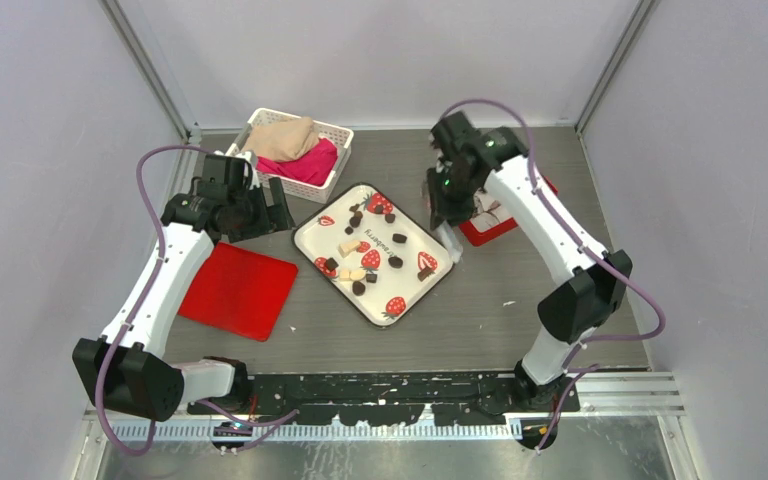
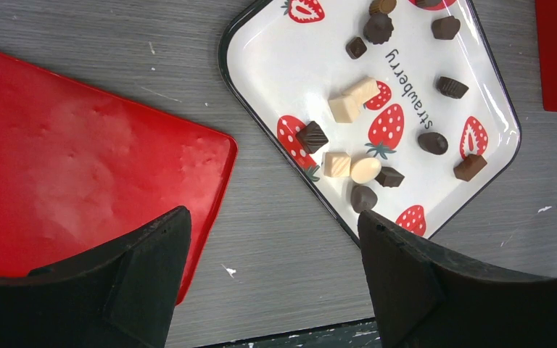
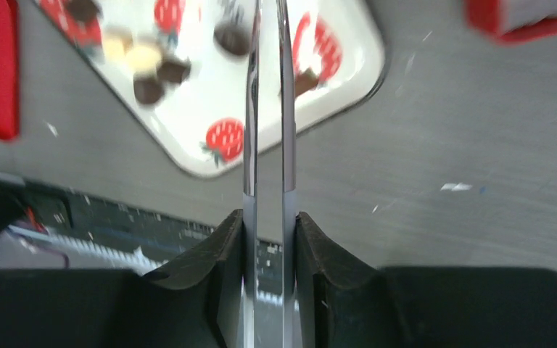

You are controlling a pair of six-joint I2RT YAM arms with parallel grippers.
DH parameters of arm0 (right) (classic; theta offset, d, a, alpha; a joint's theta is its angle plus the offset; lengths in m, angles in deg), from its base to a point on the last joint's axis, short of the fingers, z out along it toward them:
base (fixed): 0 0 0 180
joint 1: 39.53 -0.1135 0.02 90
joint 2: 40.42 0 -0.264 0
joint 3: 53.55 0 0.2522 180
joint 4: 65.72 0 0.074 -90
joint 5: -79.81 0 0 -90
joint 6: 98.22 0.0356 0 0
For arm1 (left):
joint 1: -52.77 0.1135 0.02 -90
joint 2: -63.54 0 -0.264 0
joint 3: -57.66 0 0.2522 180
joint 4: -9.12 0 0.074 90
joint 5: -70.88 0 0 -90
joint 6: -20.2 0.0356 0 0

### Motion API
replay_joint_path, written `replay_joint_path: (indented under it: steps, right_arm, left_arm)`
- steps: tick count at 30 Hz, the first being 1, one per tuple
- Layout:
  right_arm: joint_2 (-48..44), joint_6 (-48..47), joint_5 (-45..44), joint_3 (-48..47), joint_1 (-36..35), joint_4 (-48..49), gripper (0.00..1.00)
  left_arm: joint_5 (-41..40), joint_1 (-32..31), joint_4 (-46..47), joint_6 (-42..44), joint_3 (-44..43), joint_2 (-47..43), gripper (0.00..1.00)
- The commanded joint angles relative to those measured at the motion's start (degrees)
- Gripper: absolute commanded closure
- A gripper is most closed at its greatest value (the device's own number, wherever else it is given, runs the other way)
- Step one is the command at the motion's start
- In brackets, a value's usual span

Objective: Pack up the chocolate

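Left arm base (image 1: 128, 378): lowest in the overhead view, at the near table edge; the arm reaches up and away from it.
Red flat sheet (image 1: 238, 290): lies flat on the grey table (image 1: 520, 300), left of the tray and apart from it.
Left gripper (image 2: 272, 217): released, jaws spread wide with nothing between them; it hovers above the bare table between the red sheet's edge and the tray's near rim.
White basket (image 1: 341, 150): at the far left, holding beige and pink cloth.
Strawberry tray (image 2: 290, 65): white with a dark rim, set at a slant mid-table.
Chocolate (image 2: 378, 27): small dark lumps scattered across the tray, mixed with a few cream-coloured pieces (image 2: 344, 107).
Metal tongs (image 3: 288, 109): both arms squeezed nearly parallel, pointing over the tray's right corner; the tips are blurred, so I cannot tell if they hold anything.
Right gripper (image 3: 269, 217): clenched on the tongs' arms.
Red box (image 1: 490, 232): right of the tray, partly hidden behind the right arm.
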Motion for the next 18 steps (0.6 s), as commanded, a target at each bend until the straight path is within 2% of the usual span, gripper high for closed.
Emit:
replay_joint_path:
  steps: [1, 5, 9, 18]
  right_arm:
    - [-5.2, 6.2, -1.4, 10.6, -7.1, -0.5, 0.65]
    - [-10.4, 13.1, 0.2, 20.4, -9.7, 1.6, 0.62]
    - [-12.9, 16.1, 1.2, 26.9, -11.3, 3.1, 0.59]
    - [-10.3, 17.4, 3.6, 29.9, -11.3, 8.2, 0.51]
  left_arm:
    - [0.1, -0.1, 1.5, 0.8, -1.0, -0.9, 0.15]
    - [0.0, -0.2, 1.1, 0.8, -1.0, -1.1, 0.15]
    - [0.2, -0.1, 1.3, 0.9, -0.5, -1.1, 0.15]
    - [1.0, -0.2, 1.9, 0.7, 0.0, -1.0, 0.15]
